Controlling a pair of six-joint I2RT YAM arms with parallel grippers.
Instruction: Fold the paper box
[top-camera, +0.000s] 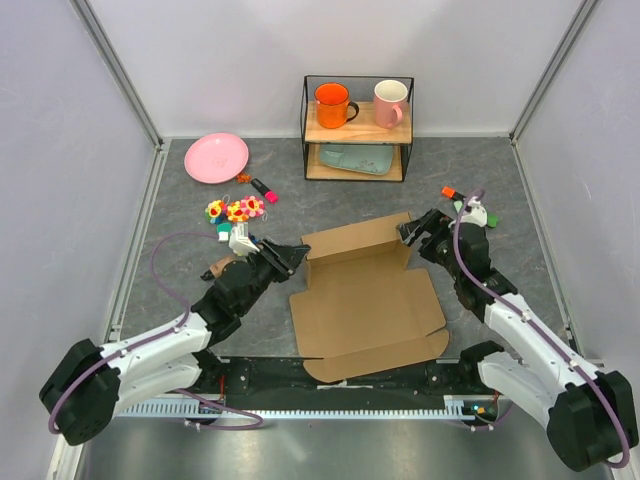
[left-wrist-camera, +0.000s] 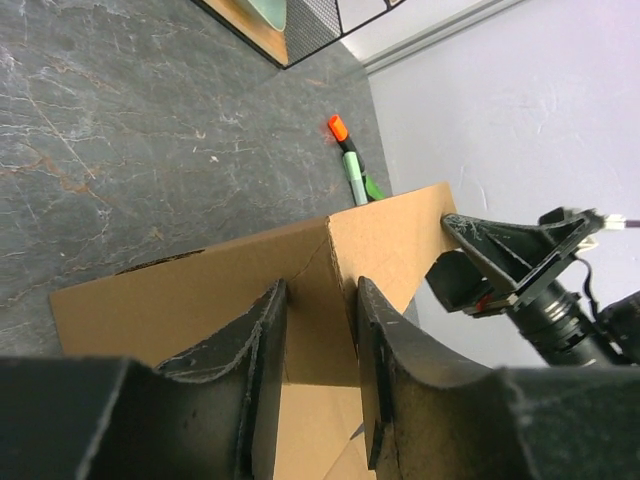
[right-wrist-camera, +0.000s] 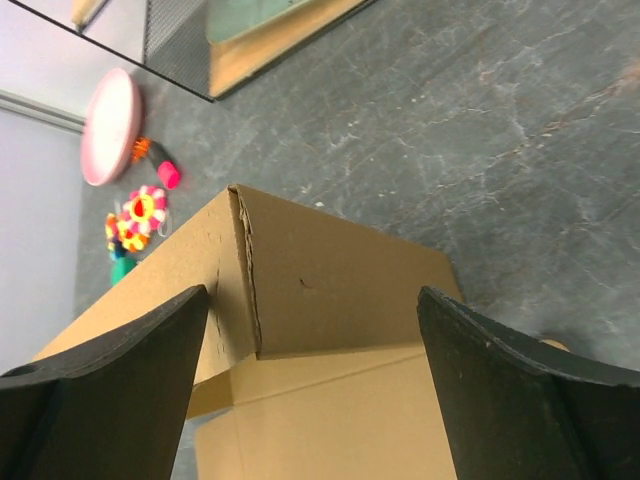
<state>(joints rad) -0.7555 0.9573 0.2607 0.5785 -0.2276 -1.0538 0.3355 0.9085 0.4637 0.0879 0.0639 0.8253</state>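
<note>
On a grey stone-patterned table (top-camera: 520, 210), between two robot arms, the paper box (top-camera: 365, 305) lies mostly as a flat brown sheet, with only its far wall (top-camera: 355, 240) stood upright along a crease. By the look of it the fold is at an early stage: one wall is up, its corner tabs already bent, while the side panels and the near flap lie flat and would all need raising and tucking before the box takes shape. The left gripper (top-camera: 292, 254) appears clamped on the left corner of the raised wall, one finger on each face of the cardboard. The right gripper (top-camera: 408, 232) stands released, its jaws spread wide to either side of the wall's right end and touching neither face. At the back of the table, a wire shelf (top-camera: 305, 130) carries an orange mug (top-camera: 331, 105) and a pink mug (top-camera: 390, 103) on its top board and a teal tray (top-camera: 355, 159) below; what the mugs hold cannot be made out. A pink plate (top-camera: 216, 157) to the left sits bare.
</note>
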